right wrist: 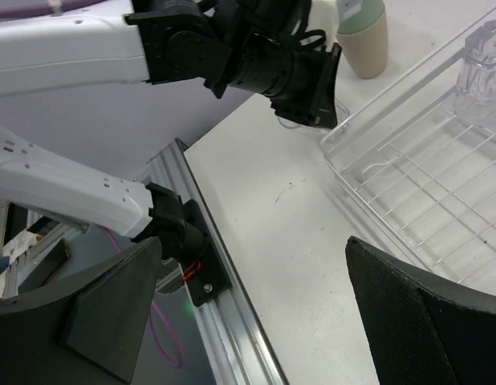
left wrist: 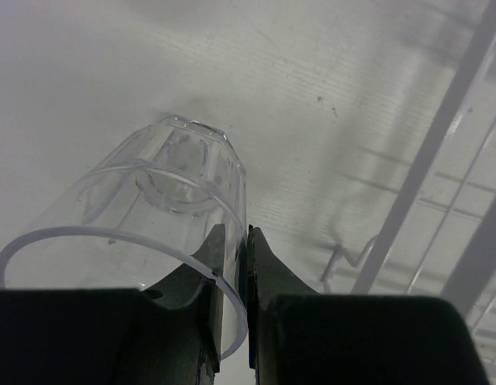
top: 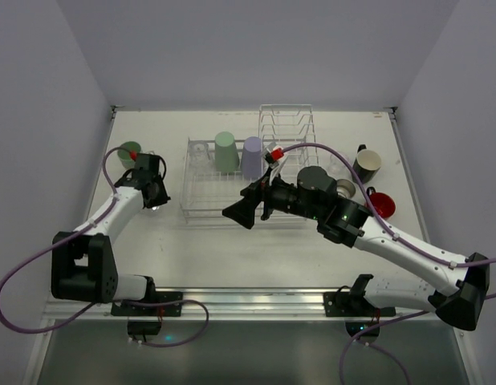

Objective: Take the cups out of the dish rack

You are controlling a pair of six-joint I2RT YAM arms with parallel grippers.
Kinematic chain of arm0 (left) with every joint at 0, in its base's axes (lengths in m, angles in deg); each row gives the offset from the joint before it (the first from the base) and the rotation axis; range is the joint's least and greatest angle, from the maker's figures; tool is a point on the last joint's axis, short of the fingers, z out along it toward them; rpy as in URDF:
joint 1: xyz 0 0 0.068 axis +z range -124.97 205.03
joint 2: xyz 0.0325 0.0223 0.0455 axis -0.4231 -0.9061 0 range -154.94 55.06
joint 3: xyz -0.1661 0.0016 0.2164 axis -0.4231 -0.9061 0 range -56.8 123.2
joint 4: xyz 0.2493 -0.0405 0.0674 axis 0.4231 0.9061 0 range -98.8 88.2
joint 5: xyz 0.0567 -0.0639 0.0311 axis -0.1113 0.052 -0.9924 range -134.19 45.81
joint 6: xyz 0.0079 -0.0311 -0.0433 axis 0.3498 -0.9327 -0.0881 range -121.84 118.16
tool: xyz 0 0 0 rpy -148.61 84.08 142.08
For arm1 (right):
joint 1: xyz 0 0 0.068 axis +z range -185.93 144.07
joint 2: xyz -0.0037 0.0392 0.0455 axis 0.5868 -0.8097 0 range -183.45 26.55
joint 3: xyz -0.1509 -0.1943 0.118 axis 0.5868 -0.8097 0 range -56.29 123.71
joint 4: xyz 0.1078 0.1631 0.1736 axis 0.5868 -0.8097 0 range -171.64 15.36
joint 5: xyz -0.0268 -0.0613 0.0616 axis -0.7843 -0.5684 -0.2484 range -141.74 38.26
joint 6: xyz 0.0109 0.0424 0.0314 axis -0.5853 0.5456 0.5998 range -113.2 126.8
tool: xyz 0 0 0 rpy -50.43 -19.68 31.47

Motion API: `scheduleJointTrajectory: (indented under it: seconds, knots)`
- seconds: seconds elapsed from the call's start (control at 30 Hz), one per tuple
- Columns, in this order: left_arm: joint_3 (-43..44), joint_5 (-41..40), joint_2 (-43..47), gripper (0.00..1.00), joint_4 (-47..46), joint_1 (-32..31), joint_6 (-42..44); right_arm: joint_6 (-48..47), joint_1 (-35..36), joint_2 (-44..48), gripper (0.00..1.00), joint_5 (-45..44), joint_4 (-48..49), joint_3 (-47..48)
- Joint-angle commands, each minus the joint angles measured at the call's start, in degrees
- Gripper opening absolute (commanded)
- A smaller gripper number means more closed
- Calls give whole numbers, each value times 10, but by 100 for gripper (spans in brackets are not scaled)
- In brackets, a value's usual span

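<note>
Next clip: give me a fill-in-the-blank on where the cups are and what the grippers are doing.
1. The left gripper is shut on the wall of a ____ glass.
2. The right gripper, over the rack, has its jaws ____.
3. In the rack, the tumbler beside the lavender tumbler is ____.
4. The red mug stands on the table, on the rack's ____ side.

Missing words: clear; open; green; right.

Left arm and right arm: white link shells, black joint housings, black bases. Purple cable trails from each. Green indicator lamp lit on right forearm.
</note>
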Motion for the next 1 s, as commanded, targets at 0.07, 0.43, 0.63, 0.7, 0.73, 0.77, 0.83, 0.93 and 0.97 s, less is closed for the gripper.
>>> scheduleJointTrajectory:
  seconds: [0.07, 0.43, 0.63, 0.7, 0.73, 0.77, 0.83, 0.93, 0.97]
  knots:
    - [22, 22, -53, 0, -32, 17, 33, -11, 8, 6, 99, -6, 13, -3]
    - [20, 20, -4, 41, -33, 22, 47, -17, 11, -6, 99, -10, 15, -2]
    - [10, 34, 54, 61, -32, 22, 53, -45, 11, -29, 97, -14, -18, 29]
    - [7, 37, 66, 67, -31, 22, 54, -60, 12, -42, 94, -17, -36, 52]
    - [6, 39, 79, 69, -31, 22, 56, -66, 12, -47, 93, -17, -42, 59]
    - [6, 40, 86, 72, -31, 22, 56, -72, 12, -53, 91, -17, -49, 77]
    - [4, 45, 120, 78, -38, 22, 56, -96, 13, -74, 83, -16, -75, 111]
    - [2, 70, 186, 82, -54, 22, 54, -132, 13, -118, 70, -8, -123, 154]
    - [-3, 82, 205, 85, -73, 21, 53, -142, 13, -130, 65, -4, -135, 185]
